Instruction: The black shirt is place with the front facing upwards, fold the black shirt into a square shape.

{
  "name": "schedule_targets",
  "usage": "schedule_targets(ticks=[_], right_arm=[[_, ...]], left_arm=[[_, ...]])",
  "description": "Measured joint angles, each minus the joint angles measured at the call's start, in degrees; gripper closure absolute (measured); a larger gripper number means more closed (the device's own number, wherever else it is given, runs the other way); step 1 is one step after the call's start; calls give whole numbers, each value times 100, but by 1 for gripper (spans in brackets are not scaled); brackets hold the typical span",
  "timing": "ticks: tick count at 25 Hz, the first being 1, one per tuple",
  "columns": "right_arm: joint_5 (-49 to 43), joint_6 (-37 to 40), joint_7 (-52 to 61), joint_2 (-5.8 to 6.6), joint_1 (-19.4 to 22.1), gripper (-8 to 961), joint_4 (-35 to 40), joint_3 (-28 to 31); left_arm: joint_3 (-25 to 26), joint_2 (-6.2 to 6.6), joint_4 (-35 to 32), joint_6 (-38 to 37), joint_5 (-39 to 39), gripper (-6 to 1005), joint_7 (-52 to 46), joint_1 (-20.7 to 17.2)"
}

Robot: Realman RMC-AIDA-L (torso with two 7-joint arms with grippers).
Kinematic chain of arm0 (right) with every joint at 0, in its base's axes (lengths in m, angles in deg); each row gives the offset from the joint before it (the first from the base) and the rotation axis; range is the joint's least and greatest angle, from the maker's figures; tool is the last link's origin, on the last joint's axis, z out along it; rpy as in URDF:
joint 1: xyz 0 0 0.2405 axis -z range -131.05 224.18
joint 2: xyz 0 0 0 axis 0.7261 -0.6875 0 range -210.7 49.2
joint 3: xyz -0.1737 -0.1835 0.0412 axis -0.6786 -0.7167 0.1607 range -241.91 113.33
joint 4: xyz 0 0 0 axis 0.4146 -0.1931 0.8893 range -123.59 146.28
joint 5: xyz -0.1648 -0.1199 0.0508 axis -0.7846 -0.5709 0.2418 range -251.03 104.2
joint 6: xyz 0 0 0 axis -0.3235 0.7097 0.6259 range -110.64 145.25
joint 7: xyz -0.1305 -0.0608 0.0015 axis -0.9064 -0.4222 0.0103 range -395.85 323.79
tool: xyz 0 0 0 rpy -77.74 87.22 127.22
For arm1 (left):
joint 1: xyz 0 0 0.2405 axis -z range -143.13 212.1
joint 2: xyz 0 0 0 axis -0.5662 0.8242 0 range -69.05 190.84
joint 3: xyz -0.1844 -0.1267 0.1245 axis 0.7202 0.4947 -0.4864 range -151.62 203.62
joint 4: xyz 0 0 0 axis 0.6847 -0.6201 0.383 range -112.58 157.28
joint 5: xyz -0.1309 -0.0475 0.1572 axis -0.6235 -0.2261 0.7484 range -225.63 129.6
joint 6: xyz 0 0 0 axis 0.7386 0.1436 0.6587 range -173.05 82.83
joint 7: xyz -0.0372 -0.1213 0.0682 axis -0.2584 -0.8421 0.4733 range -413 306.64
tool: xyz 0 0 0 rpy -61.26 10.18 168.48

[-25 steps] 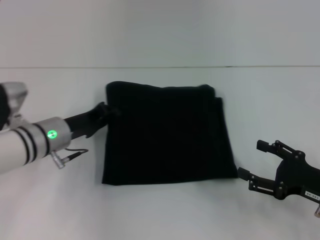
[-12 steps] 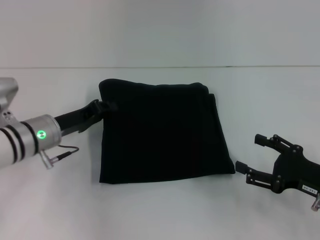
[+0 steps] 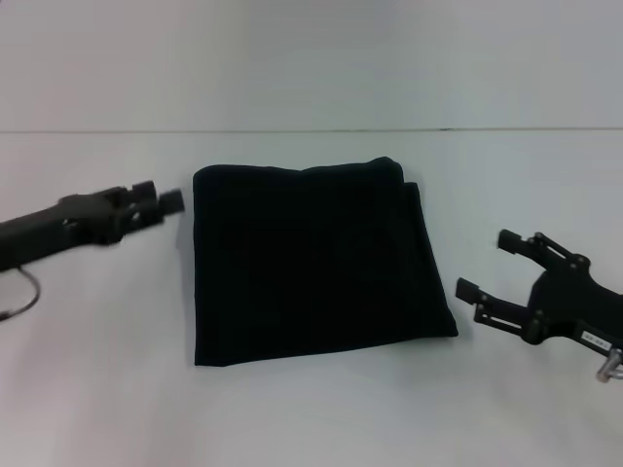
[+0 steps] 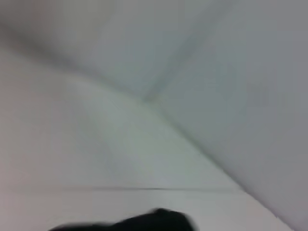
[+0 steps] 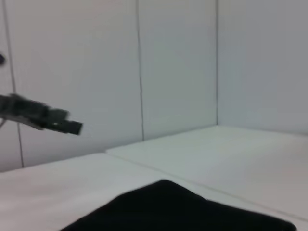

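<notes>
The black shirt (image 3: 316,258) lies folded into a rough square in the middle of the white table (image 3: 311,418); its lettering and neck label are hidden. My left gripper (image 3: 161,200) hovers just left of the shirt's far left corner, apart from it, open and empty. My right gripper (image 3: 486,264) is open and empty, just right of the shirt's near right corner. The shirt's edge shows in the left wrist view (image 4: 144,224) and the right wrist view (image 5: 183,211). The left arm (image 5: 43,118) shows far off in the right wrist view.
A pale wall (image 3: 311,58) rises behind the table's far edge. Bare white table surrounds the shirt on all sides.
My left gripper has let go of the shirt's far left corner and drawn back to the left. The shirt settled slightly leftward. The right gripper barely moved.
</notes>
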Motion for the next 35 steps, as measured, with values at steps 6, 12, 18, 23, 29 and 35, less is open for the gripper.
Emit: schedule_targets(ticks=[6,12,18,23,29,35], right_arm=[[33,-16,-616,0,-69,12,-359,-46],[28,-634,-816,1,-12,13,-664,-34],[41,-814,-891,18,9,12,-694,15],[41,-821,-951,20,3,12,-677,22],[39,-760,-956,12,-17,12,-684,48],[37,-726,-958,11,-28,12,-692,55]], left_arm=[[51,-638,-647,-1459,112,349,3181,-1338],[91,-822,-377,-987,495,128,3498,-1745],[143,-740,185,-474,650,53,3414,-1605],[207,-708,303,-329,772,52,3341,-1442],[266,-700,277,-435,754,53,3316,-1402],[265,-701,250,-528,736,53,3313,-1393]])
